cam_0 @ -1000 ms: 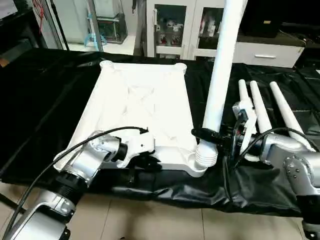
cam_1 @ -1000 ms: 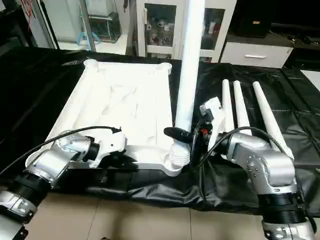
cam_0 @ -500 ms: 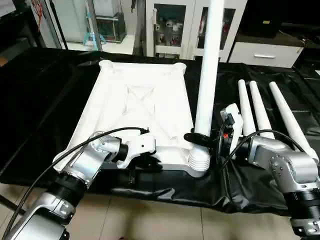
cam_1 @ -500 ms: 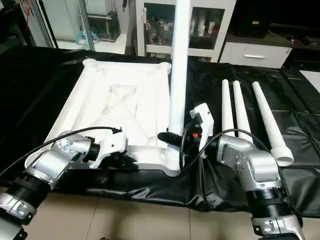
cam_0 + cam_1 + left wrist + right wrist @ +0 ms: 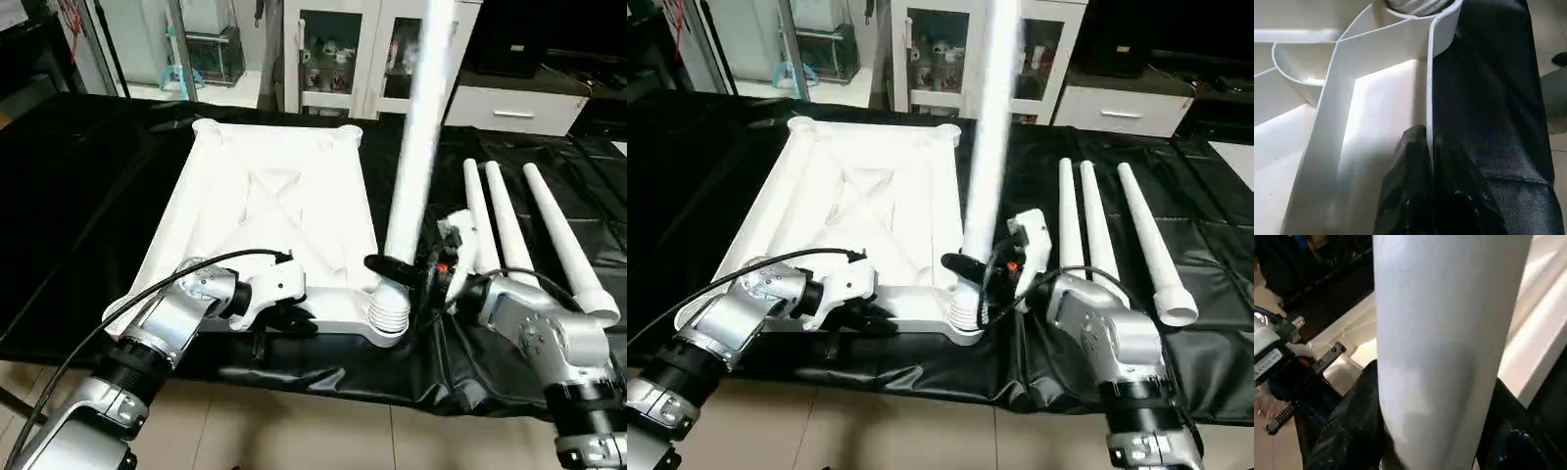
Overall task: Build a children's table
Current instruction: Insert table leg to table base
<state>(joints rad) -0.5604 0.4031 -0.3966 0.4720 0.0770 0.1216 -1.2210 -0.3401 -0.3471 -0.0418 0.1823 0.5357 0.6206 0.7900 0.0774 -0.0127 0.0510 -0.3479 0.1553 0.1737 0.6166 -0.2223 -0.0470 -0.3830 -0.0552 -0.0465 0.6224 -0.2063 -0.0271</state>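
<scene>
Tabletop (image 5: 274,206), underside up, fills the centre-left of the head frames on the black desk (image 5: 78,176). One leg (image 5: 416,147) rises right of centre, its ribbed base at the tabletop's near right corner socket (image 5: 389,315), the shaft leaning toward the upper right. Three spare legs (image 5: 529,220) lie side by side at centre right.

Risk, as judged: the tilted leg may jam or skip out of the socket if pressed down off-axis. The pinched rim could slip, letting the tabletop slide on the slick cover.

Right gripper (image 5: 392,266) reaches in from the lower right, forearm bent inward, its fingers clasped around the leg just above the ribs. Left gripper (image 5: 1431,161) comes from the lower left, forearm angled up-right, wrist turned inward, its fingers pressed together on the thin near rim.
</scene>
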